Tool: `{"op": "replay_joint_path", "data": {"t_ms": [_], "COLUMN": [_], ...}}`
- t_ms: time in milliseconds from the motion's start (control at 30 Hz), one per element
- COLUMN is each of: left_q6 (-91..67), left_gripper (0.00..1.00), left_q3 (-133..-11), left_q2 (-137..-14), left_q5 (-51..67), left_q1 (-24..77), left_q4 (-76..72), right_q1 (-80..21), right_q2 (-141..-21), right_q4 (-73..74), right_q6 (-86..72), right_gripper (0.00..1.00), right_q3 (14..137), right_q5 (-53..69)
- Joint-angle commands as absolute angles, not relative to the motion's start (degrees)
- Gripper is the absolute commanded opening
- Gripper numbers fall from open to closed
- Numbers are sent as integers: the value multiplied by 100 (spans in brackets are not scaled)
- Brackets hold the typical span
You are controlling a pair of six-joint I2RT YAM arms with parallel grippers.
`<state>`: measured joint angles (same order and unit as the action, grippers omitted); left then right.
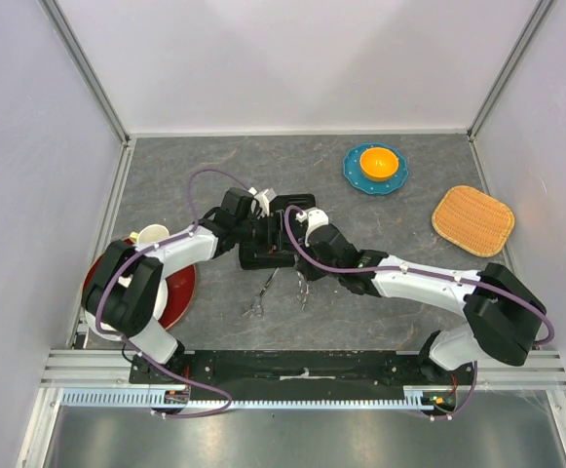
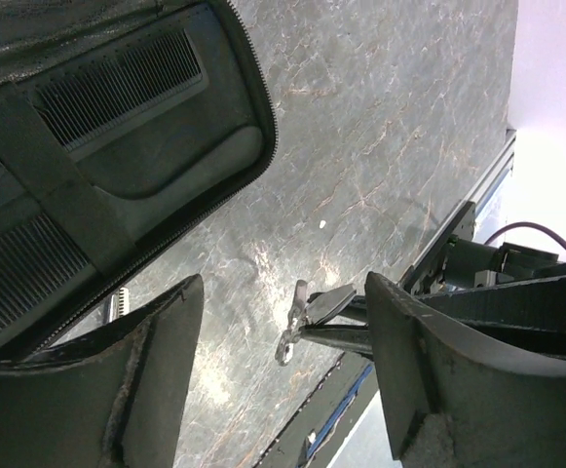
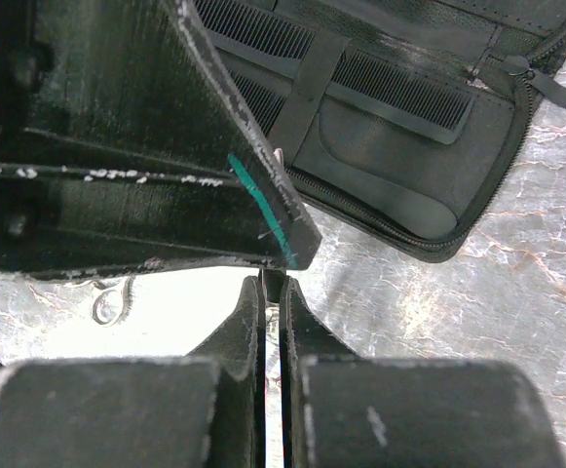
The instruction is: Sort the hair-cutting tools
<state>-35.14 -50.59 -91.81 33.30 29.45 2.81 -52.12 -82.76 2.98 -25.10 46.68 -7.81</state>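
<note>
A black folding case (image 1: 263, 256) lies open at mid-table. Two black combs (image 3: 399, 93) (image 3: 253, 34) sit under its strap; the left wrist view shows them too (image 2: 127, 83) (image 2: 19, 273). One pair of silver scissors (image 1: 260, 297) (image 1: 302, 288) lies on the table just in front of the case; a second pair is held up by my right gripper. The second pair shows between my left fingers (image 2: 307, 320), untouched by them. My left gripper (image 1: 268, 234) (image 2: 284, 288) is open and empty over the case's near edge. My right gripper (image 1: 292, 226) (image 3: 273, 288) is shut, right next to the left gripper's finger (image 3: 166, 146). I see silver scissors in it.
A red plate (image 1: 175, 297) and a cream cup (image 1: 152, 235) sit at the left. A teal plate (image 1: 353, 174) with an orange bowl (image 1: 378, 162) and a woven mat (image 1: 472, 220) are at the back right. The metal rail (image 1: 302, 366) runs along the near edge.
</note>
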Motion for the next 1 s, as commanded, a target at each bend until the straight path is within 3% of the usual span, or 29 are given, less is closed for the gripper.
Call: {"op": "replay_joint_path", "data": {"t_ms": [0, 33, 67, 300, 400, 467, 567, 600, 700, 733, 833, 967], "left_q6": [-3674, -3683, -3683, -3639, -3595, -3568, -3551, -3533, -3428, -3332, -3200, -3217], "left_gripper": [68, 57, 53, 34, 19, 4, 2, 2, 2, 2, 2, 2], "left_q3": [-5326, -5344, -5379, -5484, -5537, -5555, -5520, -5528, -5721, -5931, -6414, -7047], "left_q2": [-9299, -9368, -9404, -9571, -9606, -9624, -9510, -9414, -9299, -9290, -9290, -9237], "left_q5": [3217, 3208, 3225, 3217, 3190, 3182, 3085, 3033, 2831, 2734, 2593, 2610], "left_q1": [3041, 3050, 3076, 3155, 3182, 3208, 3217, 3217, 3217, 3208, 3147, 2980], "left_q4": [26, 26, 61, 158, 228, 246, 229, 272, 527, 780, 1264, 1783], "right_q1": [-5282, -5291, -5300, -5326, -5335, -5335, -5335, -5344, -5335, -5335, -5335, -5344], "right_q2": [-8323, -8323, -8323, -8393, -8402, -8411, -8394, -8376, -8271, -8227, -7920, -7210], "right_q4": [-246, -298, -308, -430, -466, -457, -413, -309, -45, -18, 359, 694], "right_q6": [-2742, -2760, -2803, -2900, -2918, -2927, -3023, -3041, -3172, -3208, -3313, -3436], "right_gripper": [0, 0, 0, 0, 0, 0, 0, 4, 37, 54, 76, 90], "right_q3": [4579, 4536, 4526, 4483, 4456, 4456, 4473, 4500, 4640, 4728, 4921, 5132], "right_q5": [-853, -844, -852, -809, -826, -826, -861, -879, -1010, -1080, -1299, -1678]}}
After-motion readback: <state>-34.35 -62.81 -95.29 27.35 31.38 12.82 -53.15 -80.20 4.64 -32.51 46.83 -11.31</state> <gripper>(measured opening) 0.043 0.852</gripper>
